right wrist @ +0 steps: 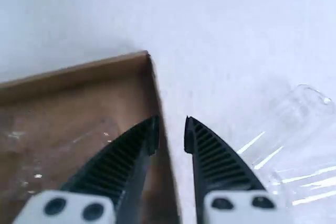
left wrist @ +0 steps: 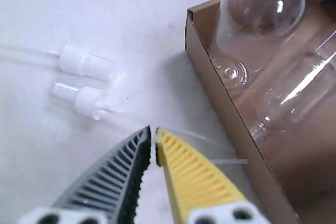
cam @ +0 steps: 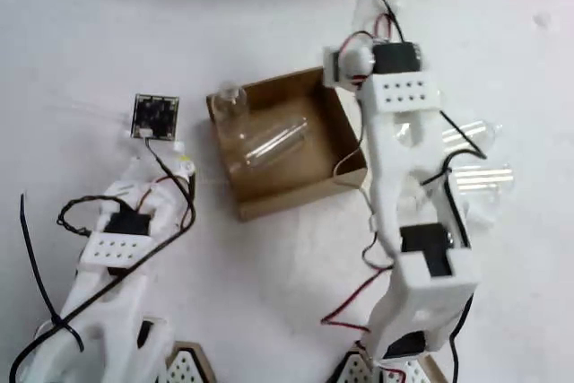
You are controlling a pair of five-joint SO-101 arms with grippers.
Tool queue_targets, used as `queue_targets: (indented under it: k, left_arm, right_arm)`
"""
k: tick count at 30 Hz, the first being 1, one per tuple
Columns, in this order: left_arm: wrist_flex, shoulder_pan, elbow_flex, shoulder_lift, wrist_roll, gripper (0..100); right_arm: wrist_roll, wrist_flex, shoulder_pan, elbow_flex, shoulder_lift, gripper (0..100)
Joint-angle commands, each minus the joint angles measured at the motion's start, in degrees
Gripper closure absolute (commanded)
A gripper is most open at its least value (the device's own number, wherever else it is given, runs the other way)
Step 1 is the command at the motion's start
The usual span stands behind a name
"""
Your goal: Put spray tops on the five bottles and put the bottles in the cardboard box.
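Item, nearest: left gripper (left wrist: pixel 153 135), grey and yellow fingers all but meeting, nothing between them, held low over the bench (left wrist: pixel 47 3); its arm sits folded at the near left. Just beyond we list two loose spray tops (left wrist: pixel 86 62), lying side by side, unfitted. Right gripper (right wrist: pixel 171 129): dark fingers a narrow gap apart, empty, poised over a wall of the cardboard box (left wrist: pixel 231 109) near a corner; its arm is stretched along the box's right side. Inside the box: two clear bottles (left wrist: pixel 262 9), one lying flat; whether they are capped we cannot tell. Farther right, more bottles (cam: pixel 475 177) lie on the bench. We judge the task under half done: capping and boxing remain.
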Motion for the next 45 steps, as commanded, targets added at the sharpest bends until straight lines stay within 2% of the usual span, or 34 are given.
queue_targets:
  k: [1, 5, 15, 21, 23, 27, 29, 32, 38, 45]
  left_arm:
    - [-1.6, 0.1, -0.5, -1.3, 0.4, 98]
    - [-1.7, -1.5, -0.6, -1.4, 0.8, 98]
    - [-1.7, -1.5, -0.6, -1.4, 0.9, 98]
    - [-2.0, -1.5, -0.6, -1.4, 0.9, 98]
    - [-2.8, -1.5, -0.4, -1.4, 0.9, 98]
    - [-2.8, -1.5, -0.4, -1.4, 0.9, 98]
    - [-2.8, -1.5, -0.4, -1.4, 0.9, 98]
    - [-2.8, -1.5, -0.4, -1.4, 0.9, 98]
    - [-2.8, -1.3, -0.4, -1.3, 0.7, 98]
    - [-2.8, -1.3, -0.5, -1.0, 0.7, 98]
  right_arm:
    - [9.5, -1.7, 1.9, -0.3, 4.5, 90.1]
    - [10.1, -1.5, -0.3, -0.3, 7.3, 82.2]
    - [10.1, -1.6, -3.1, -1.3, 8.5, 82.2]
    - [10.1, -3.3, -2.9, -1.8, 15.6, 82.2]
    - [9.8, -4.4, -1.5, -1.8, 17.4, 83.7]
    - [9.6, -5.9, 1.3, -1.8, 17.5, 99.5]
    - [9.6, -5.1, 2.2, -1.8, 17.5, 95.6]
    - [8.9, -1.2, 3.9, -1.8, 17.5, 98.2]
    - [-1.0, 1.5, 9.0, -1.8, 17.5, 97.9]
    - [-1.3, 5.9, 9.3, -1.8, 17.5, 97.9]
